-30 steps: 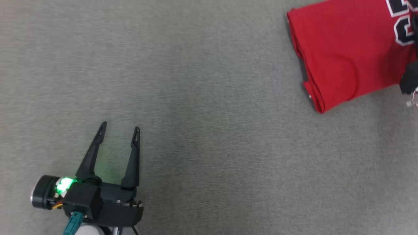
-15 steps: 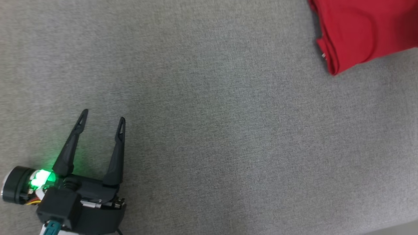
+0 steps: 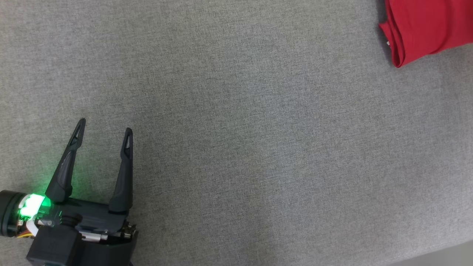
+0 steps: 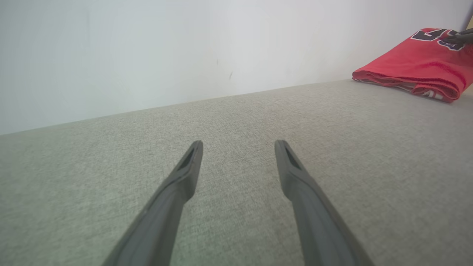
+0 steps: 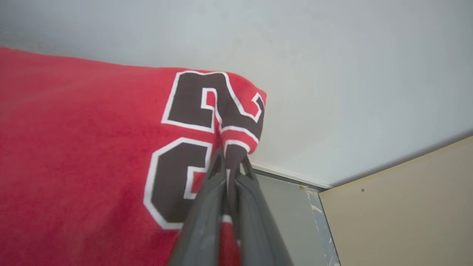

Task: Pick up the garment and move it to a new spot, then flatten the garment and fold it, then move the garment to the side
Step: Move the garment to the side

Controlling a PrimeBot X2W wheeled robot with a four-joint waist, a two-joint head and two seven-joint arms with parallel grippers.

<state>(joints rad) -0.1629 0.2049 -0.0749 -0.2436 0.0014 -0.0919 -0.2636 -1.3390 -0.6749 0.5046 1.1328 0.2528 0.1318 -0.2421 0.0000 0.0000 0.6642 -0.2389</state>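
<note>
The garment [image 3: 425,27] is a folded red shirt with black-and-white lettering, lying at the far right top of the head view on the grey cloth surface. From the left wrist it shows as a low folded stack, garment [image 4: 417,64], at the upper right. My right gripper [image 5: 230,162] is shut on a fold of the garment [image 5: 81,147] at the lettering. My left gripper [image 3: 103,125] stands open at the lower left, far from the shirt, with nothing between its fingers; left gripper [image 4: 238,144] hovers over bare cloth.
The grey cloth surface [image 3: 236,140] stretches between my left gripper and the shirt. A pale wall [image 4: 147,48] rises behind it. Past the shirt's far edge I see a beige panel [image 5: 406,214] and a strip of floor [image 5: 292,218].
The head view has shifted, so the shirt sits further up and right in the picture and my left gripper lower left. Both grippers keep their states.
</note>
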